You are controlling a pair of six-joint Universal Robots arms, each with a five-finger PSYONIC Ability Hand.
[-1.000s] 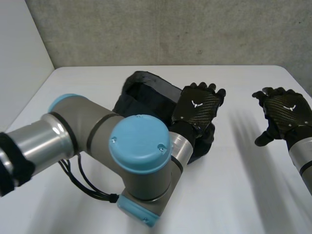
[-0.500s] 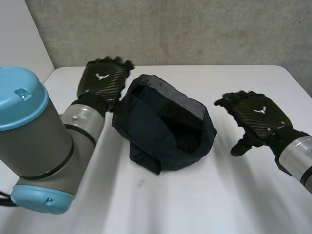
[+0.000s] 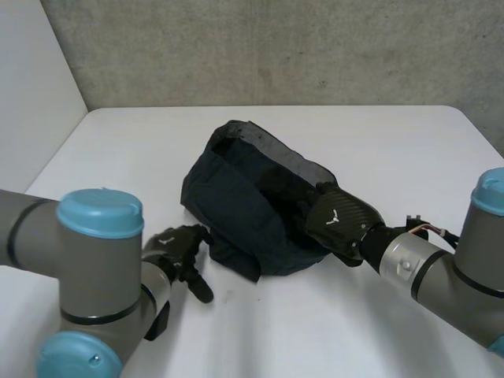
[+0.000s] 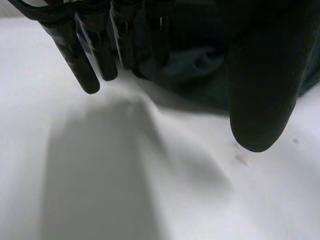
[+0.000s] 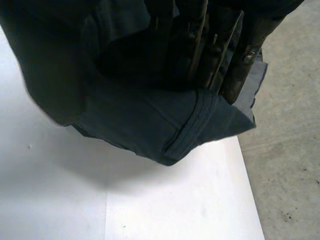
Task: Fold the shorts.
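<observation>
Shorts (image 3: 250, 206): dark, lying bunched at the middle of the table (image 3: 110, 157).
Left hand (image 3: 179, 253): pointing down at the table just beside the shorts' near left edge. Its fingers (image 4: 82, 62) are hanging straight and apart from the thumb, holding nothing.
Right hand (image 3: 340, 223): resting on the shorts' right edge, fingers (image 5: 210, 50) curling round the cloth.

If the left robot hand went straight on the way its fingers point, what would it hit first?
Probably the table top, just past the fingertips of the left robot hand, though depth is unclear.
</observation>
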